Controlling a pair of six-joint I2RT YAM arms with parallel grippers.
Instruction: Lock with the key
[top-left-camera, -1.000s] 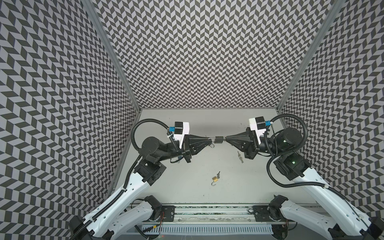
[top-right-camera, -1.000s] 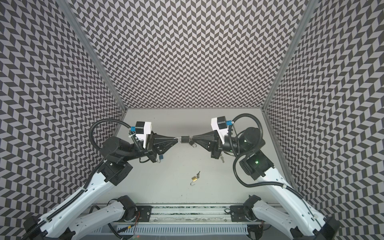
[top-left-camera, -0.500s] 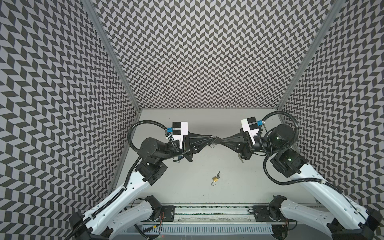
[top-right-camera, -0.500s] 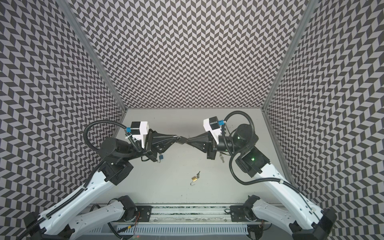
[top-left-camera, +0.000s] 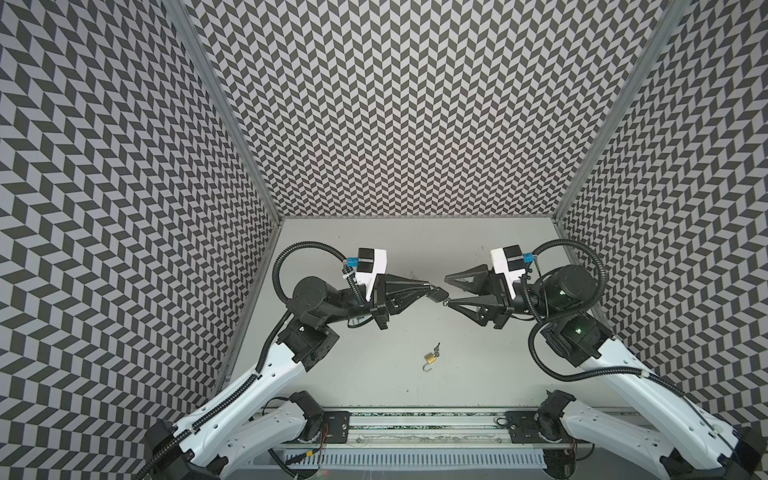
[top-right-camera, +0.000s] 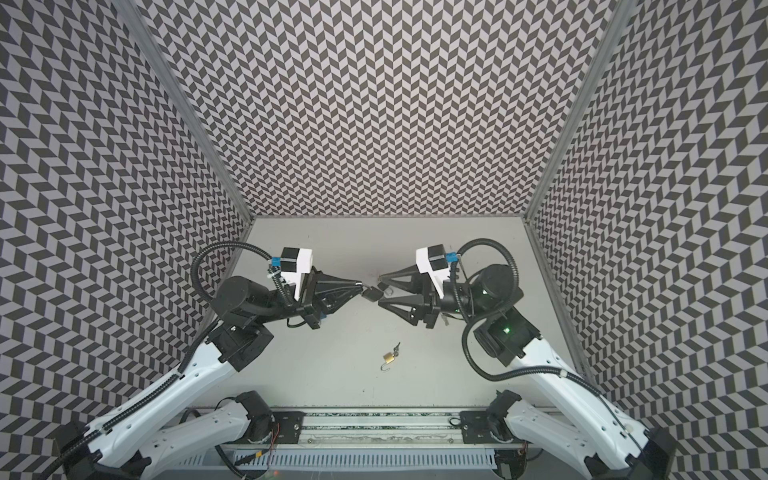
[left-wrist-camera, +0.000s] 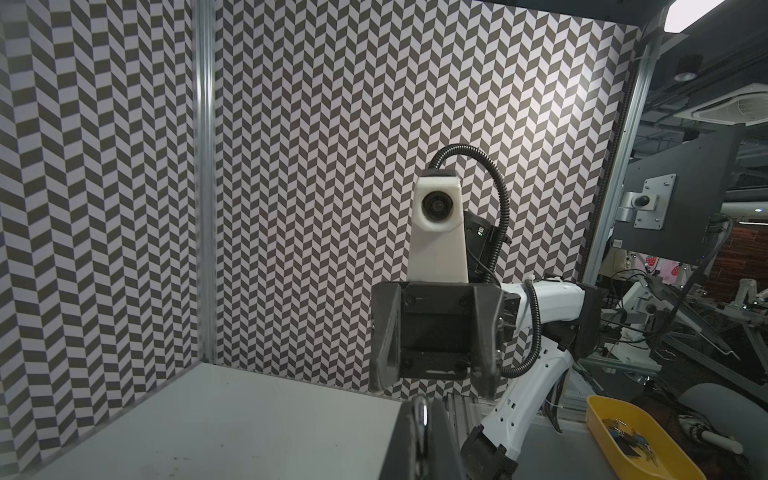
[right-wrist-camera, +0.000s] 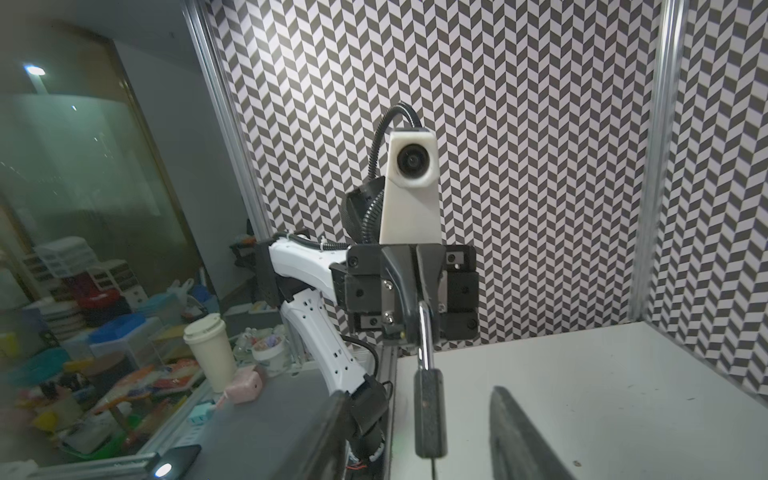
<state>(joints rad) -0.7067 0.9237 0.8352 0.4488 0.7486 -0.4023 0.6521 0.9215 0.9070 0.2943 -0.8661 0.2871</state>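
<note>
2 robot arms faced each other, tip to tip, above a grey surface (top-left-camera: 415, 245) inside a booth with black-and-white zigzag walls (top-left-camera: 395, 104).

The left tool (top-left-camera: 432, 286) was clenched on a small black padlock (top-left-camera: 439, 295) and held it off the surface near the middle of the booth. In the right wrist view, the padlock's silver shackle (right-wrist-camera: 424, 332) ran into the closed tips of the left tool. The black body (right-wrist-camera: 430, 411) pointed out toward the opposite arm.

The right tool (top-left-camera: 446, 291) was released, with its 2 jaws spread apart. In both top views its tips reached the black padlock's free end, 1 on each side, and gripped nothing. The right wrist view showed the padlock body between the 2 fingers (right-wrist-camera: 519, 436) with a gap on either side.

A second, brass padlock (top-left-camera: 430, 357) lay on the surface nearer the front edge, between the 2 arms and apart from both tools. Its shackle was swung open. A small dark key (top-left-camera: 436, 347) lay against its body on the far side. It was too small to tell whether it sat in the keyhole.
</note>
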